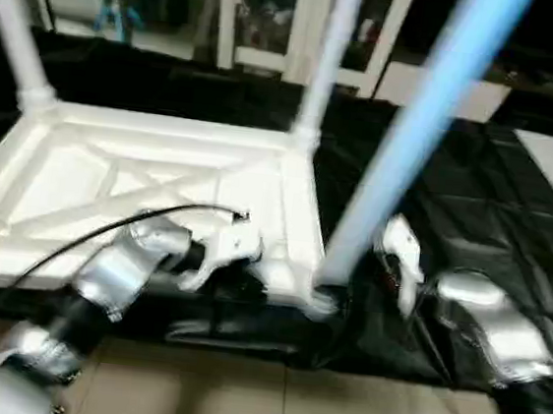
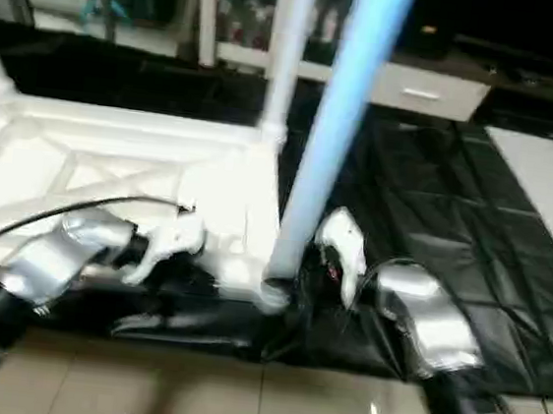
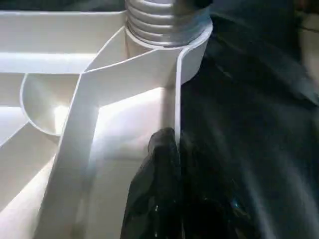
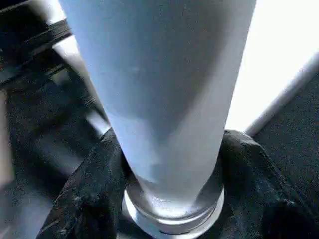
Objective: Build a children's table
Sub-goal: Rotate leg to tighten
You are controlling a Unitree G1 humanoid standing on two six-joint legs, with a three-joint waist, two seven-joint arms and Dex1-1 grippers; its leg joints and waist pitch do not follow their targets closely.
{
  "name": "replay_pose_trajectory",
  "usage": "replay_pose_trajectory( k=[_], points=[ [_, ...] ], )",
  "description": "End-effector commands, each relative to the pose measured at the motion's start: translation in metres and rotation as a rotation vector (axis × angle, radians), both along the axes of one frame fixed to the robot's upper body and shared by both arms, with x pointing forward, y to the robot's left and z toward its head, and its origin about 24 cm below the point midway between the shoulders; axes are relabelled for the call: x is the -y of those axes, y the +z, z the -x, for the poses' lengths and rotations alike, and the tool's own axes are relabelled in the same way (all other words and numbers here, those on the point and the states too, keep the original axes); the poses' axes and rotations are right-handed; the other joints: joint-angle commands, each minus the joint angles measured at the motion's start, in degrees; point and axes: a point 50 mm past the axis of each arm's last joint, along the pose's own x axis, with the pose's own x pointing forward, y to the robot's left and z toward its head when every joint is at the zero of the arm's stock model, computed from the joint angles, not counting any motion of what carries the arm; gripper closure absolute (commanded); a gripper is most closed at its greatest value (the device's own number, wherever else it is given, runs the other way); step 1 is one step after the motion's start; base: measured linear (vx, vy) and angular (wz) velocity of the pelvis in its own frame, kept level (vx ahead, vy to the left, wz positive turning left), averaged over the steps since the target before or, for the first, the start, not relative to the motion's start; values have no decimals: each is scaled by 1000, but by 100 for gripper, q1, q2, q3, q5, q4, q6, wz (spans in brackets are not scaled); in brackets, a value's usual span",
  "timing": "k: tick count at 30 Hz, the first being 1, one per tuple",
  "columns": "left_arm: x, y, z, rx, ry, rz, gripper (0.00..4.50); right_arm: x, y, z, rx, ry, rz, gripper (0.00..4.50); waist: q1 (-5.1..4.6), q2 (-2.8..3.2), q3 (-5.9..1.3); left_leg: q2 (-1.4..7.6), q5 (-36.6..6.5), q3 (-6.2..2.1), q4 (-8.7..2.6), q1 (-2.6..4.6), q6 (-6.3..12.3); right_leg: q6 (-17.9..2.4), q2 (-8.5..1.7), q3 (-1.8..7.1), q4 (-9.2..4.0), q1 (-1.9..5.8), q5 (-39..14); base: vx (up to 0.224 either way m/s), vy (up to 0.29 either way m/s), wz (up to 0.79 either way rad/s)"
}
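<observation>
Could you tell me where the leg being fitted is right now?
The leg stands in the tabletop's near right corner socket, between the right end effector's fingers.

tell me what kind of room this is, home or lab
Probably a home-like living room, though it could be staged: a white cabinet with glass doors at the back, a tiled floor, and black sheeting spread under the upturned children's table.

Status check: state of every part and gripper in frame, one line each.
table top: upside down, ribbed underside up, on black sheet
two far legs: upright in far corner sockets
near leg: base at near-right socket, leaning
left gripper: shut on the table top's rim
right gripper: fingers around near leg's base
</observation>
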Motion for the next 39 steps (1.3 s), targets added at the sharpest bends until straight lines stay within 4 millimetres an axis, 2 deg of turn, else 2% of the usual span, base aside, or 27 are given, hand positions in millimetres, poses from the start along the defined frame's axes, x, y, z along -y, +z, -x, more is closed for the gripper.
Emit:
replay_pose_trajectory(
  k=[1,2,3,4,5,6,7,8,9,10,11,13,15,19,20,22,25,27,29,32,33,36,38,39],
  points=[
    [14,8,-12,65,94,55,450,7,-20,-4,-62,-201,67,213,-37,35,-312,226,-2356,-214,-516,100,-380,-821,-333,150,-543,127,-2679,0,0,0],
    [20,9,-23,99,204,73,450,1,-26,-10,-72,-332,53,214,-43,45,-326,228,-2348,-218,-510,95,-403,-826,-329,150,-526,127,-2611,0,0,0],
    [23,10,-29,121,270,80,450,-2,-30,-13,-77,-423,51,214,-66,55,-322,210,-2379,-200,-503,114,-437,-846,-318,156,-545,70,-2597,0,0,0],
    [28,11,-35,141,334,86,450,-6,-34,-16,-84,-516,53,214,-71,40,-334,200,-2412,-205,-489,137,-462,-841,-322,144,-556,60,-2641,0,0,0],
    [33,12,-40,171,396,88,450,-11,-39,-19,-92,-629,48,214,-103,31,-348,188,-2371,-216,-493,117,-488,-805,-328,139,-555,77,-2640,0,0,0],
    [36,13,-43,190,429,87,450,-14,-41,-21,-98,-695,44,214,-110,37,-342,187,-2371,-225,-499,105,-479,-779,-321,135,-557,82,-2624,0,0,0],
    [39,14,-46,217,464,87,450,-18,-43,-23,-102,-767,27,215,-115,54,-345,193,-2374,-206,-492,135,-449,-793,-326,147,-569,50,-2527,0,0,0],
    [46,15,-50,264,497,82,450,-27,-44,-27,-91,-873,13,215,-135,37,-350,185,-2371,-196,-484,136,-394,-814,-312,152,-570,49,-2387,0,0,0],
    [50,16,-52,278,505,84,450,-31,-44,-29,-89,-896,0,215,-144,52,-353,175,-2341,-187,-485,120,-363,-825,-318,162,-573,35,-2343,0,0,0],
    [54,17,-53,292,513,89,450,-38,-43,-31,-91,-916,-15,215,-145,49,-359,173,-2342,-178,-476,141,-364,-831,-311,163,-579,19,-2314,0,0,0],
    [57,18,-54,300,508,95,450,-43,-40,-33,-83,-915,-38,215,-139,40,-373,167,-2231,-175,-476,130,-329,-849,-295,161,-552,58,-2122,0,0,0],
    [59,19,-54,305,506,98,450,-46,-38,-34,-78,-918,-50,216,-115,56,-385,181,-1889,-145,-475,95,-184,-959,-270,176,-479,97,-1419,0,0,0],
    [65,19,-54,318,476,98,450,-55,-30,-39,-43,-890,-100,217,-103,29,-397,174,-1663,-120,-459,77,-74,-1042,-275,179,-445,128,-1089,0,0,0],
    [65,16,-51,297,427,98,450,-66,-20,-40,13,-756,-175,217,-73,37,-403,175,-1311,-110,-445,39,126,-1177,-280,174,-392,194,-697,0,0,0],
    [63,14,-50,289,418,97,450,-64,-16,-40,56,-734,-174,190,-72,38,-397,179,-1324,-109,-447,37,150,-1185,-289,176,-400,198,-728,0,0,0],
    [62,12,-50,282,408,99,450,-61,-13,-40,106,-721,-156,177,-68,34,-389,189,-1353,-105,-450,50,156,-1195,-295,175,-420,190,-875,0,0,0],
    [56,7,-44,225,335,108,450,-45,-4,-41,165,-708,-167,158,-82,44,-369,194,-1474,-124,-477,30,117,-1129,-300,173,-449,208,-1220,0,0,0],
    [54,5,-40,205,290,113,450,-39,-1,-41,182,-705,-162,137,-101,41,-369,202,-1553,-118,-476,55,93,-1144,-294,175,-465,180,-1339,0,0,0],
    [46,0,-33,143,232,99,450,-24,6,-40,211,-648,-134,123,-91,43,-363,211,-1531,-116,-479,51,105,-1169,-302,182,-465,174,-1357,0,0,0],
    [38,-3,-29,103,200,88,450,-14,9,-35,194,-554,-131,95,-41,55,-362,231,-1372,-108,-471,70,188,-1221,-276,185,-425,187,-1019,0,0,0],
    [34,-4,-26,77,172,83,450,-7,11,-31,192,-494,-127,90,-31,56,-357,221,-1372,-107,-477,53,201,-1248,-279,184,-417,192,-1003,0,0,0],
    [27,-6,-20,38,115,71,450,2,14,-19,179,-332,-106,66,20,55,-357,241,-1404,-102,-472,70,216,-1264,-288,190,-420,203,-995,0,0,0],
    [18,-8,-11,-12,21,43,450,10,16,-1,144,-129,-65,43,55,102,-352,254,-1408,-109,-477,75,203,-1286,-284,193,-407,209,-916,0,0,0],
    [14,-9,-6,-39,-19,28,450,13,14,8,118,-32,-38,35,50,83,-349,254,-1436,-103,-485,72,204,-1303,-284,191,-423,206,-908,0,0,0]
  ],
)
